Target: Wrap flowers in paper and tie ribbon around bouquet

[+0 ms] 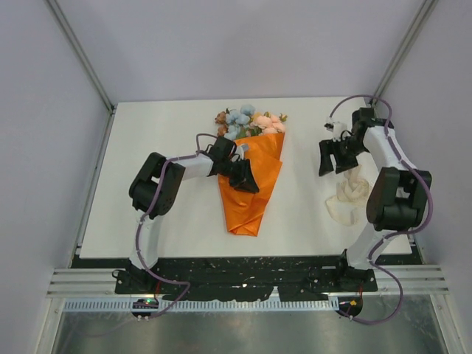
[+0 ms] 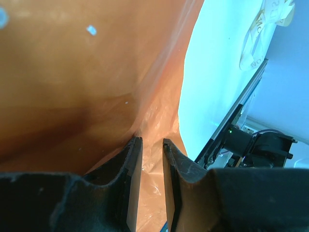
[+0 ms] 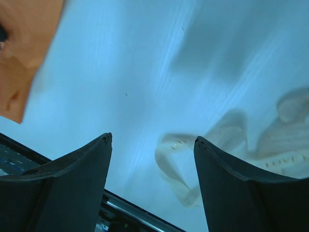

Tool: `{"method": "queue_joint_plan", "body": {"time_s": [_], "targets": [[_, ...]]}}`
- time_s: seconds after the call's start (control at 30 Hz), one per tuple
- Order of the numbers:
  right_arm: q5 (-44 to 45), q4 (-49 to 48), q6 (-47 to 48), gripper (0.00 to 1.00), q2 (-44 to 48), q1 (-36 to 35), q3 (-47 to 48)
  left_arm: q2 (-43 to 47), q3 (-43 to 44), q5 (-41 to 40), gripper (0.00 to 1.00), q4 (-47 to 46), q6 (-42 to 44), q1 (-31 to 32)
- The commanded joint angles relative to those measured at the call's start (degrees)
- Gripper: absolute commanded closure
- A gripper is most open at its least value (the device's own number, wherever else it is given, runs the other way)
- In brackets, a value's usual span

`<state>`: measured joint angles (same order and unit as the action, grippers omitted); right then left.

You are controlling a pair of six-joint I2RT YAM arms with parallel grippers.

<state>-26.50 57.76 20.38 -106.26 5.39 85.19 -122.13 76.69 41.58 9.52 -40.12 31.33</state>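
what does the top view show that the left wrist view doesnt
Only the top view: the flowers at the far end of the cone, and the right gripper, open near the ribbon. Only the left wrist view: the left gripper close up, jaws narrowly apart against the paper; whether they pinch it is unclear. Both: the orange paper, the cream ribbon and the white table.

Bouquet [image 1: 254,200] on table [image 1: 158,125]; ribbon [image 1: 348,196] seemingly well right.
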Motion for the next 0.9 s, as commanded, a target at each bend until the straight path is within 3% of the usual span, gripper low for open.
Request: {"method": "queue_joint_plan", "body": {"time_s": [0.0,0.2,0.47,0.5,0.53,0.6,0.63,0.7,0.77,0.87], "targets": [[14.35,1.68,10.20,0.26,7.90,1.63,-7.14,-1.01,-1.45,-3.61,0.72,1.73,0.66,0.05],[20.08,-1.95,10.64,0.27,4.13,4.36,-5.03,-0.57,-1.63,-3.70,0.72,1.73,1.18,0.22],[21.04,-4.93,10.12,0.29,-3.33,4.46,-6.78,-0.74,-1.98,-3.88,0.72,1.29,1.36,0.13],[21.40,-5.72,10.29,0.32,-3.78,4.46,-7.14,-0.83,-1.98,-3.88,0.72,1.29,1.36,0.22],[21.75,-5.73,10.55,0.44,-3.96,4.46,-6.97,-0.75,-1.98,-3.88,0.72,1.29,1.36,0.22],[21.32,-4.59,10.56,0.67,-2.56,4.54,-5.57,-0.83,-1.89,-4.05,0.72,1.55,1.53,0.22],[20.36,-2.67,10.64,0.86,-1.86,4.54,-3.04,-0.83,-1.89,-4.05,0.72,1.56,1.62,0.05],[15.18,0.67,11.00,0.94,1.31,5.15,3.10,-0.92,-1.98,-3.97,0.73,1.56,1.54,0.05],[5.72,3.57,10.99,0.95,5.00,5.68,10.65,-1.10,-1.89,-3.70,0.73,1.47,1.27,-0.04],[-1.61,4.99,10.12,0.95,9.65,5.86,19.12,-1.45,-1.80,-3.61,0.73,1.38,1.18,-0.04]]}}
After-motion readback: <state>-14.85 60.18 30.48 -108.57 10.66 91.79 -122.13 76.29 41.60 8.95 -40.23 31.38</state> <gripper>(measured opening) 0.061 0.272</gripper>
